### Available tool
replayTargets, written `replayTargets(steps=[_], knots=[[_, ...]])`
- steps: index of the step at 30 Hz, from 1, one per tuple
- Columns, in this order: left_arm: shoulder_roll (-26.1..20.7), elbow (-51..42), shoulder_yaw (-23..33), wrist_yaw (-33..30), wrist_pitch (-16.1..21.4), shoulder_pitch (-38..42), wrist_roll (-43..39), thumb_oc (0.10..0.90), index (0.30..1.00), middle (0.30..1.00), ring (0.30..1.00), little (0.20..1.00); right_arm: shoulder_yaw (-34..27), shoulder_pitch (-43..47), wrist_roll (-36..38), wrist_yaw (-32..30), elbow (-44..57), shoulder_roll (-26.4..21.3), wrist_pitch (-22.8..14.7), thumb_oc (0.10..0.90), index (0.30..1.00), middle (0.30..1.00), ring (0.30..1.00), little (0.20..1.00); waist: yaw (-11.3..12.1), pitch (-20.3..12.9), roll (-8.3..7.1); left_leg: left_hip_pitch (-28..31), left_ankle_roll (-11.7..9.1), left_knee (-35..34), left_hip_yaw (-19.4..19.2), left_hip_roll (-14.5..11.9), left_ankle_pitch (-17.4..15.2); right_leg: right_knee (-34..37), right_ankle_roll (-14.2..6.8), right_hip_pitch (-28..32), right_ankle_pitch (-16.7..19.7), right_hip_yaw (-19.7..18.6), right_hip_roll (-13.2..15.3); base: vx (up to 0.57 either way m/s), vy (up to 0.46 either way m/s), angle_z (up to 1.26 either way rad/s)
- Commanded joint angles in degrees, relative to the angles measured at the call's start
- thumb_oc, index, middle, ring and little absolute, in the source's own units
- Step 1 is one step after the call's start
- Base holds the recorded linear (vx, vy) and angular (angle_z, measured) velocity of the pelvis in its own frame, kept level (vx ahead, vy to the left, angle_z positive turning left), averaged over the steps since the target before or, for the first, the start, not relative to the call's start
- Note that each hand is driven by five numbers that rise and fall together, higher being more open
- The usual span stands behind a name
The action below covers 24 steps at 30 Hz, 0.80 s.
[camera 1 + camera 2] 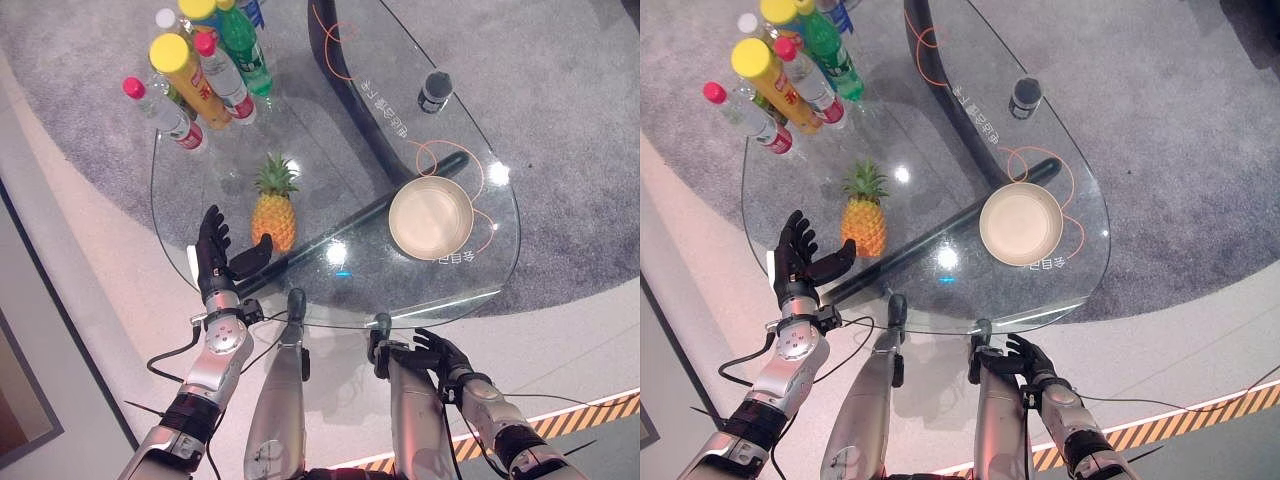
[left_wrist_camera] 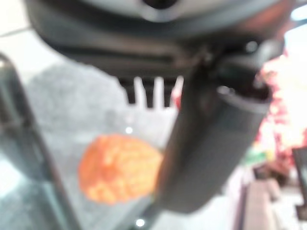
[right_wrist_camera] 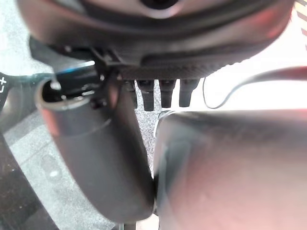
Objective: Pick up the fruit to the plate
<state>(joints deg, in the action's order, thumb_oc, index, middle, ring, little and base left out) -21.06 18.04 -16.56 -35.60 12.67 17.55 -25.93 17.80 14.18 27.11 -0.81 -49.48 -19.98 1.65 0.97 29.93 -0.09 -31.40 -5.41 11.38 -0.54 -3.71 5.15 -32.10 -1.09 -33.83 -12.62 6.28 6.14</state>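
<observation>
A pineapple (image 1: pixel 273 212) lies on its side on the round glass table (image 1: pixel 330 290), left of centre. My left hand (image 1: pixel 216 256) hovers open just to its left, fingers straight and thumb reaching toward the fruit's base without touching it. In the left wrist view the orange fruit (image 2: pixel 117 167) shows just past the thumb (image 2: pixel 211 143). A beige empty plate (image 1: pixel 431 216) rests on the right part of the glass. My right hand (image 1: pixel 445 355) hangs low beside the table's near edge, fingers relaxed and holding nothing.
Several bottles (image 1: pixel 200 70) with yellow, red and green caps crowd the table's far left. A small dark can (image 1: pixel 435 92) stands at the far right edge. A dark curved table leg (image 1: pixel 350 70) runs beneath the glass over grey carpet.
</observation>
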Motion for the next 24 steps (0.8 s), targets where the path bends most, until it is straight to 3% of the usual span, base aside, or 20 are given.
replayTargets(steps=[1,7,16,24], knots=[[-2.05,-3.98,1.69,-1.93,3.66,2.39,4.73,0.800,0.900,0.900,0.900,0.900,4.94,-6.03,-0.78,-1.09,-0.63,-2.09,4.12,0.800,0.900,0.900,0.900,0.900,-1.50,-0.14,-2.35,-3.65,3.34,12.61,-2.59,3.29,-5.79,15.59,-1.29,2.08,15.16,1.34,-0.37,0.00,0.056,-0.05],[-2.74,-3.50,2.27,-1.04,4.80,3.16,3.80,0.800,0.900,0.900,0.900,0.900,5.19,-6.60,-0.62,-1.15,0.46,-2.38,4.09,0.800,0.900,0.900,0.900,0.900,-2.09,-0.14,-2.67,-5.07,3.40,12.52,-3.09,3.15,-5.91,15.37,-1.66,-0.06,15.62,0.76,-0.27,0.00,0.021,-0.01],[-2.35,-1.23,1.84,0.29,2.55,6.06,2.85,0.800,0.900,0.900,0.900,0.900,5.58,-6.23,0.77,-2.42,1.88,-2.31,4.05,0.800,0.900,0.900,0.900,0.900,-2.85,-0.14,-3.25,-6.57,3.51,12.26,-3.45,3.48,-5.91,15.29,-2.17,-2.18,16.15,0.22,-0.08,0.00,0.000,0.00],[-3.14,4.67,1.77,-2.13,2.20,8.95,4.94,0.800,0.900,0.900,0.900,0.900,5.34,-5.54,0.78,-2.49,2.41,-2.76,4.39,0.800,0.900,0.900,0.900,0.900,-3.52,-0.14,-3.28,-7.50,3.58,12.13,-3.90,3.62,-5.79,14.79,-2.42,-3.78,16.34,-0.29,0.10,0.00,0.009,0.00]])
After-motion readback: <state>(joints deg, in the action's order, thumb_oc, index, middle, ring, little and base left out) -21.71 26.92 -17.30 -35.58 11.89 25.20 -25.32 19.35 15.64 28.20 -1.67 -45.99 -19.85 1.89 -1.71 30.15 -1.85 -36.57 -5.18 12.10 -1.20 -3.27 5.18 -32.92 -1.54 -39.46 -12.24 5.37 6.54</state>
